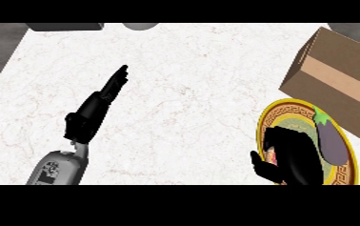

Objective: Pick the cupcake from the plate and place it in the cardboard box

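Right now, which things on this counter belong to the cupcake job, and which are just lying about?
Part of the job:
- plate, yellow-rimmed
- cupcake, mostly hidden under the right robot hand
- cardboard box, beyond the plate

Just lying about:
- eggplant on the plate
- left robot hand, open, apart from everything
- grey items at the counter's far edge, too cut off to identify

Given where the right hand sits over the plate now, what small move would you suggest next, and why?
Probably a short lift straight up. The right hand is curled over the plate, with a bit of pink, likely the cupcake, showing at its fingers. An eggplant lies beside it, and the cardboard box stands beyond the plate, so rising first should clear both. The left hand rests open at the left.
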